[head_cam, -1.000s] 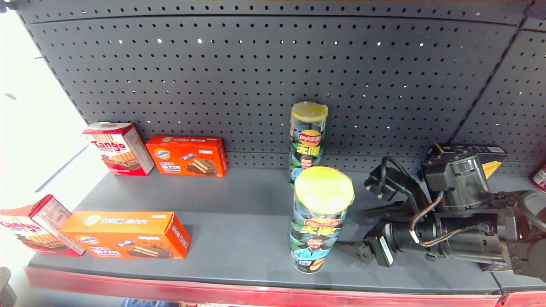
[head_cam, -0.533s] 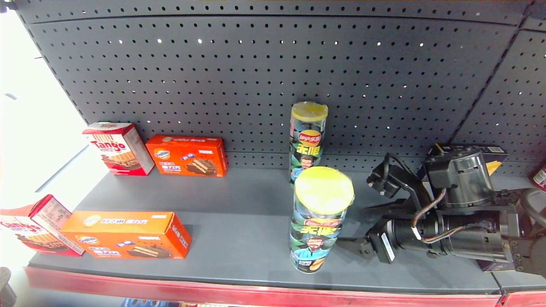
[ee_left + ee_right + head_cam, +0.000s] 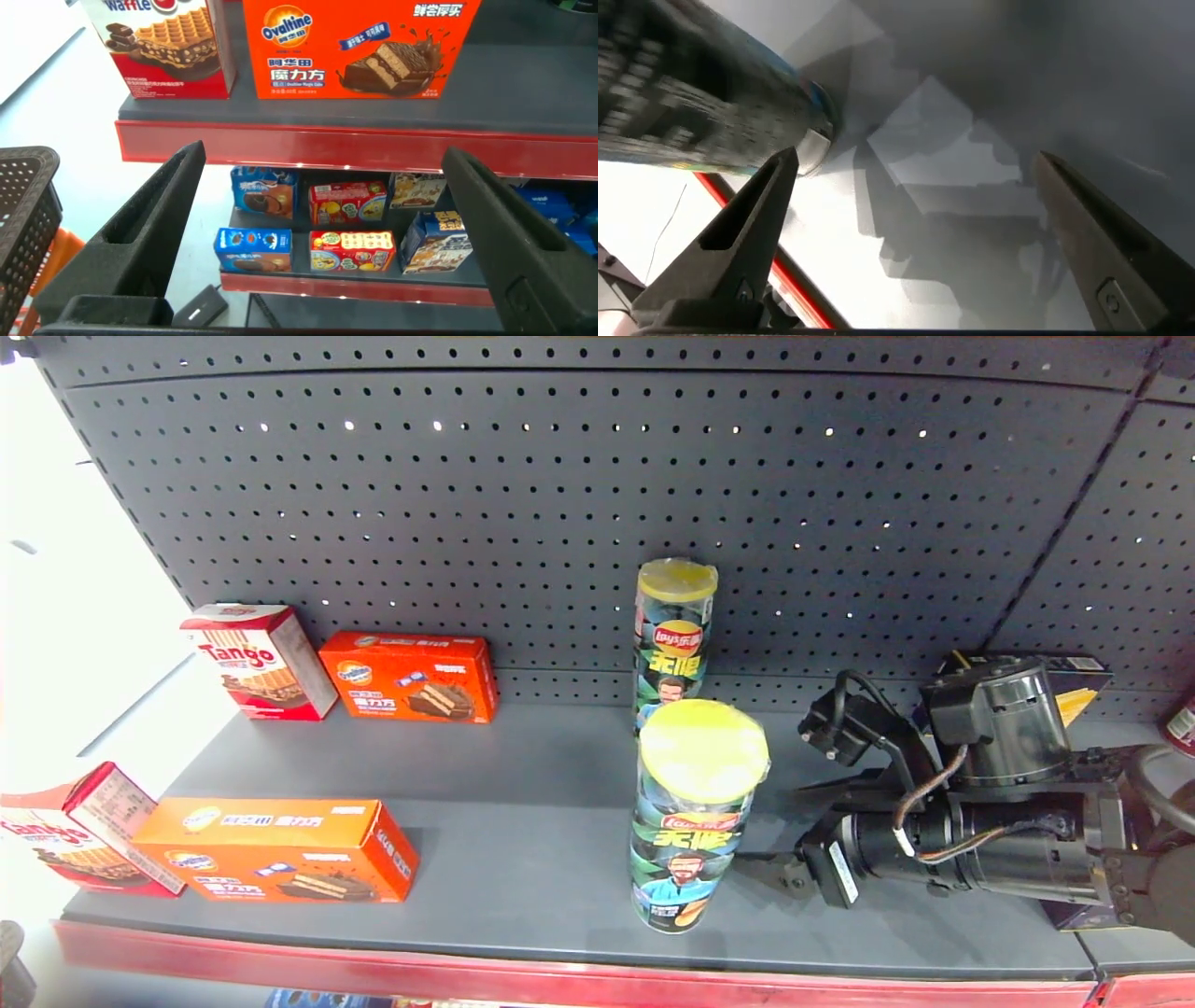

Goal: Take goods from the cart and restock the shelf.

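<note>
Head cam: tall cylindrical chip can with yellow plastic lid [image 3: 700, 812] stands upright near the front of the dark grey metal shelf [image 3: 523, 859], right end effector [image 3: 795, 835] spread just beside it. Left wrist cam: left end effector [image 3: 318, 233] spread wide. Right wrist cam: can beside one fingertip [image 3: 771, 187].

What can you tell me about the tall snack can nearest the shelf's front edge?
The front can is a tall tube with a yellow lid and a green-blue wrap showing a cartoon man. It stands on end on the grey shelf, before a matching can. The open right hand sits just beside it; contact is unclear.
</note>
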Motion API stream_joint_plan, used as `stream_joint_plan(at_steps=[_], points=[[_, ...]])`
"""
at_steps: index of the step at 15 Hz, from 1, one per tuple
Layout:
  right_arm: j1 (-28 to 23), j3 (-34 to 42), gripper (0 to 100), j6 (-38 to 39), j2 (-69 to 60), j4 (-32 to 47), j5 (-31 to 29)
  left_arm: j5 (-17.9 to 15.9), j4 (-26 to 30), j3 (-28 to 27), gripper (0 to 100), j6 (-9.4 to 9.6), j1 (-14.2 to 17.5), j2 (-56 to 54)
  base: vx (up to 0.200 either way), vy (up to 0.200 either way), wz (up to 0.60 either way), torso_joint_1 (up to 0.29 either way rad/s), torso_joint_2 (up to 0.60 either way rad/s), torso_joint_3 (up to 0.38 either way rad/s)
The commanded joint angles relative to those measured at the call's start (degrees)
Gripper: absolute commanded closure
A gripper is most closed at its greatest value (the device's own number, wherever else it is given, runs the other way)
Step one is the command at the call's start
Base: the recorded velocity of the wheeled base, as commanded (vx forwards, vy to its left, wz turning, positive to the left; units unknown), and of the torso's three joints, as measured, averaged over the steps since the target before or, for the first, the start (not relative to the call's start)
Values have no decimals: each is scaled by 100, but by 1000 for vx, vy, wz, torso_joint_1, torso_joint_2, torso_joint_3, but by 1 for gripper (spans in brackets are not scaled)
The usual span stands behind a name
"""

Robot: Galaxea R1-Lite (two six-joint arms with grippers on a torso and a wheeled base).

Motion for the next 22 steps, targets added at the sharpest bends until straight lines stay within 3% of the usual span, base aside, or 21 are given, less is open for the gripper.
stream_joint_plan(at_steps=[1,4,5,8,9,10,11,16,19,21,22], points=[[-387,163,0,12,-538,-3,-66,-5,0,1,0,-6,0,7,0,0,0,0,0,0],[-1196,268,0,12,-1628,5,-392,-5,8,1,0,3,0,7,0,0,0,0,0,0],[-1881,471,0,12,-2516,49,-400,-5,8,1,0,3,0,7,0,0,0,0,0,0],[-2663,1850,0,21,-4537,14,-400,-5,8,1,0,12,0,7,0,0,0,0,0,0],[-2663,1850,0,21,-4537,14,-400,-5,8,1,0,12,0,7,0,0,0,0,0,0],[-2672,2879,0,3,-5812,58,-392,-14,8,1,0,12,0,7,0,0,0,0,0,0],[-2699,3230,0,3,-6392,111,-339,-22,8,1,0,12,0,7,0,0,0,0,0,0],[-2699,4030,0,223,-8448,1271,-365,-31,8,1,0,12,-8,7,0,0,0,0,0,0],[-2725,4663,0,408,-8606,981,-778,-31,8,1,0,12,0,7,0,0,0,0,0,0],[-3024,4637,0,829,-8440,1104,-1525,-22,8,1,0,12,0,7,0,0,0,0,0,0],[-3112,4637,0,882,-8466,1122,-1543,-22,8,1,0,12,0,7,0,0,0,0,0,0]])
